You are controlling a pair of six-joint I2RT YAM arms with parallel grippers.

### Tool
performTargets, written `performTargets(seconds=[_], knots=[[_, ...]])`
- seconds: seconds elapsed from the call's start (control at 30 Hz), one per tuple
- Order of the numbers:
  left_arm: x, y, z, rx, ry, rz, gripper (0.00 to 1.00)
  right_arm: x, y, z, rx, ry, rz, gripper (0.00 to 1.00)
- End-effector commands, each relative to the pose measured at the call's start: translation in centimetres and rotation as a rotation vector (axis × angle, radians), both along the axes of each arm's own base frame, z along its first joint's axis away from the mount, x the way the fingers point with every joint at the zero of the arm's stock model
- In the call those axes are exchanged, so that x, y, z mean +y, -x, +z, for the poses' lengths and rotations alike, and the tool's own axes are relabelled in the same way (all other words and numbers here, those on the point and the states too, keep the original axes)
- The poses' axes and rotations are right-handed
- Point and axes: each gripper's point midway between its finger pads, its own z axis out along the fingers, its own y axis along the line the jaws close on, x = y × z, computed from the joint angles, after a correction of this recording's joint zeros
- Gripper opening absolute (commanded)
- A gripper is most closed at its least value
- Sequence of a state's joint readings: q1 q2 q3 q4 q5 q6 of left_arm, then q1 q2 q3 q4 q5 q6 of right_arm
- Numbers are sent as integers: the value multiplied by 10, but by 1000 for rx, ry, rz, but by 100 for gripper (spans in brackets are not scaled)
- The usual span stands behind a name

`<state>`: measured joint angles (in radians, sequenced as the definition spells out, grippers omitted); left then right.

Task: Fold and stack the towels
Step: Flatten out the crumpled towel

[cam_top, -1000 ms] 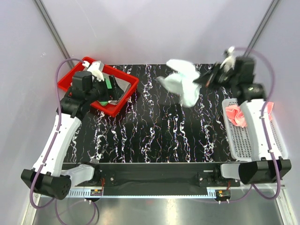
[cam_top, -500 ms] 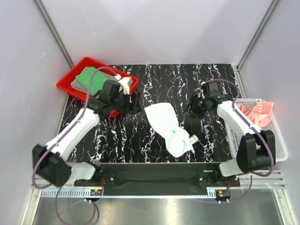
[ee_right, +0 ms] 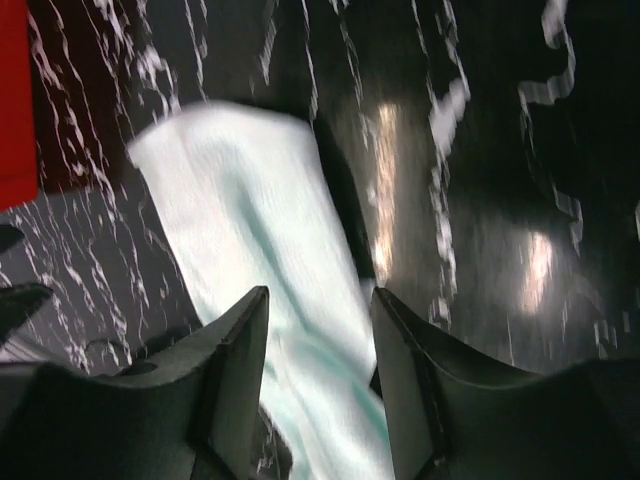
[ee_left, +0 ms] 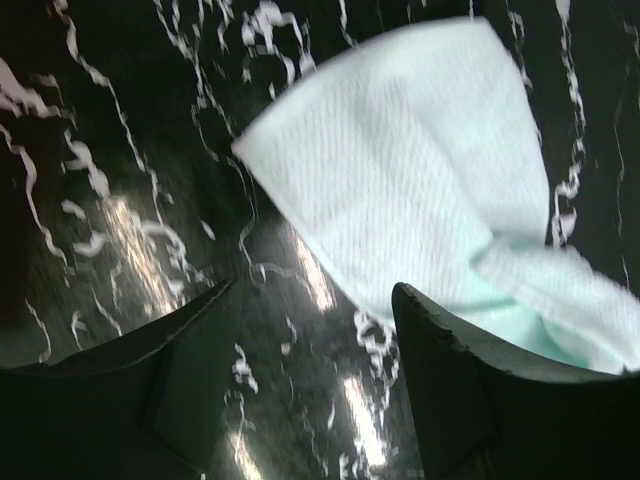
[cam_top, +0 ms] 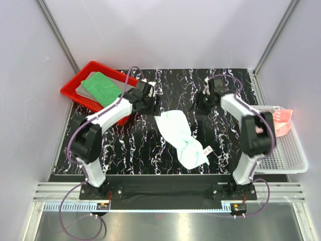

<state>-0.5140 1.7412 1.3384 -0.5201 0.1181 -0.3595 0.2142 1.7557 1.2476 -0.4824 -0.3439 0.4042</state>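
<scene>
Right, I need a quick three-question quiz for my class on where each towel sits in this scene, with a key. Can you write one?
1. Which towel lies on top in the red tray? A green, B salmon-pink, C white.
2. True or false: the white towel lies in the white basket.
3. Where is the salmon-pink towel?
Key: 1 A, the green towel. 2 False: it lies bunched on the table. 3 In the white basket.
</scene>
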Motion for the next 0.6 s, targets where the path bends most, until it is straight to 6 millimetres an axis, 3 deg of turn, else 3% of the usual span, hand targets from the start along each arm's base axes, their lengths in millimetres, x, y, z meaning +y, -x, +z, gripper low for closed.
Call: performTargets(seconds=[0.0, 0.03, 0.2, 0.37, 0.57], knots=[[-6, -43, 14, -85, 0, 70, 66, 22, -59, 4, -105, -41, 102, 52], [-6, -47, -1, -57, -25, 83, 66, 27, -63, 0, -93, -56, 120, 50], [-6, -58, -33, -7, -61, 132, 62, 41, -81, -27, -66, -111, 137, 49], [-5, -64, -66, 43, -105, 166, 59, 41, -76, -49, -33, -108, 149, 50], [-5, -64, -94, 96, -131, 186, 55, 42, -68, -60, -20, -132, 140, 49]])
